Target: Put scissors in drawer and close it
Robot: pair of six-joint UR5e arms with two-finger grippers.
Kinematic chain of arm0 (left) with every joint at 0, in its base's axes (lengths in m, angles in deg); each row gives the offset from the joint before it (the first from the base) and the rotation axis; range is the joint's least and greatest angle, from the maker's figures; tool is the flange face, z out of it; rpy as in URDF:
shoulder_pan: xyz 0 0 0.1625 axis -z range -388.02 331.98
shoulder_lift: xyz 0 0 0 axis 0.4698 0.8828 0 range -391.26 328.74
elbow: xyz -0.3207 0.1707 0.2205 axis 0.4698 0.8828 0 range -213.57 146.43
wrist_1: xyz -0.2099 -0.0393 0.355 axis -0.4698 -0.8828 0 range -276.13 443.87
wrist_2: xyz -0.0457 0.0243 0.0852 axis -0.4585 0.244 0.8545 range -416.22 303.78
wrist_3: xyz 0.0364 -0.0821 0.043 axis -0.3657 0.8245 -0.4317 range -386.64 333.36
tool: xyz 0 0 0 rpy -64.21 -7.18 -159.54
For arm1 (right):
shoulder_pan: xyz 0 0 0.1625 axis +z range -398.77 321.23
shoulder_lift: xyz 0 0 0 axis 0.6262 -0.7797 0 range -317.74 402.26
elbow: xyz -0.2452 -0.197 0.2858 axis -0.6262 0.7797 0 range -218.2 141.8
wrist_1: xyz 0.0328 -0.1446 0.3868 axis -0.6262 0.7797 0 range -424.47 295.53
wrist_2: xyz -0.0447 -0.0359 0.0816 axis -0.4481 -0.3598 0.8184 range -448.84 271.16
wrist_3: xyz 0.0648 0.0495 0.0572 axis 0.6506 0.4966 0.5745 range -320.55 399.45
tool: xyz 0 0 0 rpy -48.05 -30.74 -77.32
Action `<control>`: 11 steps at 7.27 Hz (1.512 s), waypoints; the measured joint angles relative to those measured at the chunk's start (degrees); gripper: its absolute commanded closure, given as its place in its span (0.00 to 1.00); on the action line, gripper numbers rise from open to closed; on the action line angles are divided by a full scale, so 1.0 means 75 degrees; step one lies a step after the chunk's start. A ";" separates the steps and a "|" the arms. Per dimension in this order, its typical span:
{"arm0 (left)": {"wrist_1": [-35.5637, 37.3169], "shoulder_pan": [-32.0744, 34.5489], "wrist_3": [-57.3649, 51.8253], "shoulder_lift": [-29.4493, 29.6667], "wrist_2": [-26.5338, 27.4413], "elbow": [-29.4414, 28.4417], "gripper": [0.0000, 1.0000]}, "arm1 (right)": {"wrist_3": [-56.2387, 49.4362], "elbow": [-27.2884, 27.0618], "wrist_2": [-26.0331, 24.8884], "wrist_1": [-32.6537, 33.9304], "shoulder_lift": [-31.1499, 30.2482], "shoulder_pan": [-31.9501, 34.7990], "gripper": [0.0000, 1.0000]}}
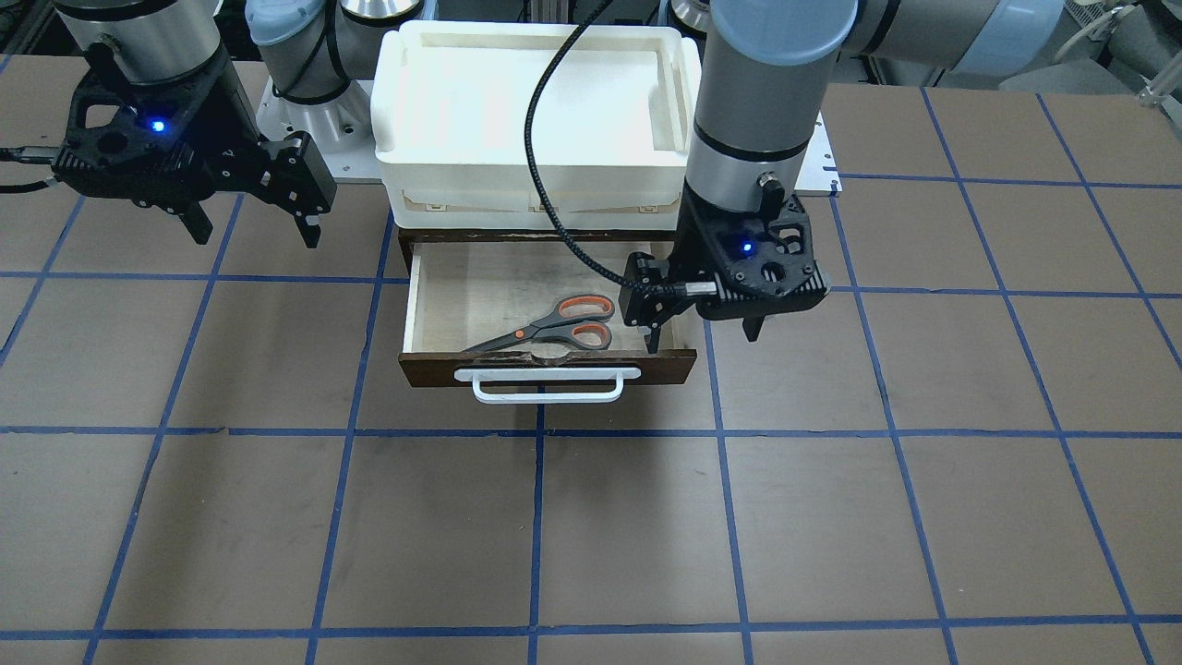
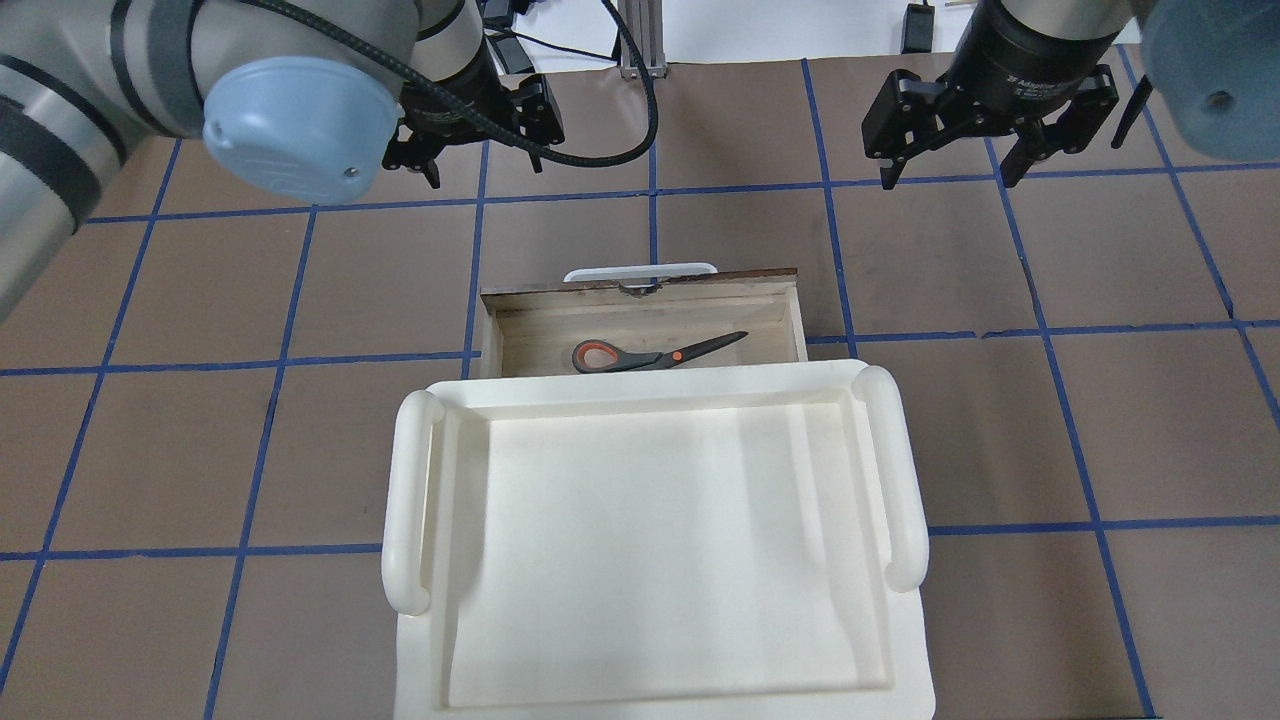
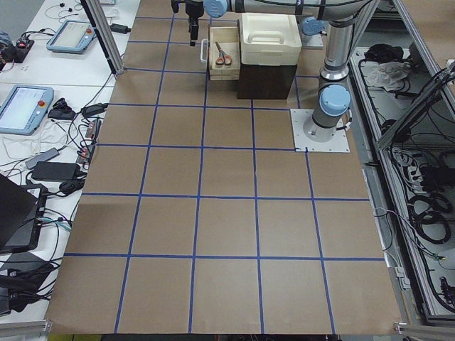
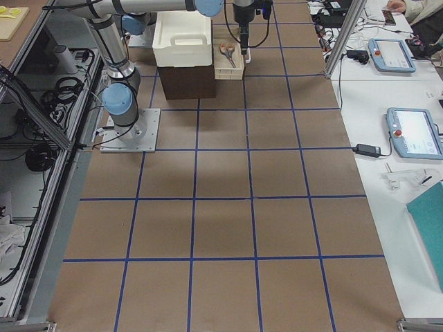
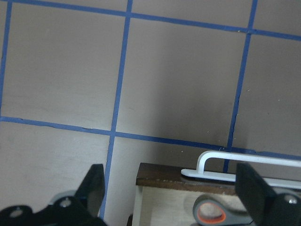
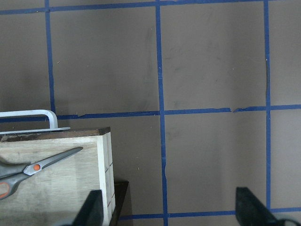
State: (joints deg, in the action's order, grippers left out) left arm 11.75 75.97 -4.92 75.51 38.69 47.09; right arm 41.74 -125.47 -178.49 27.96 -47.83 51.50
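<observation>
The scissors [image 1: 554, 328] [image 2: 655, 353] lie flat on the pale floor of the pulled-out drawer [image 1: 554, 371] [image 2: 640, 290], blades pointing toward the robot's right. Nothing holds them. My left gripper [image 1: 704, 337] [image 2: 485, 170] hangs open and empty above the drawer's front corner on the robot's left side. In the left wrist view that corner [image 5: 160, 172], the white handle [image 5: 244, 162] and one orange-lined loop [image 5: 209, 214] show between the fingers. My right gripper [image 1: 256, 235] [image 2: 948, 180] is open and empty, raised over bare table well off the drawer's other end [image 6: 56, 136].
A white plastic tray [image 1: 392, 102] [image 2: 410, 500] with side handles sits on top of the dark cabinet, above the drawer. Brown table surface with a blue tape grid [image 1: 591, 536] stretches in front of the drawer.
</observation>
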 measured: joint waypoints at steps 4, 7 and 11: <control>0.1004 0.0619 0.0514 0.1237 0.0130 -0.0178 0.00 | 0.0032 0.0000 0.0000 -0.0042 -0.0012 0.0000 0.00; 0.1267 0.0831 0.0022 0.1800 0.0113 -0.0205 0.00 | -0.0032 0.0000 -0.0008 -0.0032 -0.0001 0.0000 0.00; 0.0664 0.0786 -0.0686 0.2341 -0.0068 -0.0442 0.00 | -0.0047 0.0000 -0.0012 -0.0023 0.0001 -0.0011 0.00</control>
State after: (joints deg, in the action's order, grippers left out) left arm 16.72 81.86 -10.06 93.06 38.18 43.77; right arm 41.39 -125.48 -178.58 27.79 -47.83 51.41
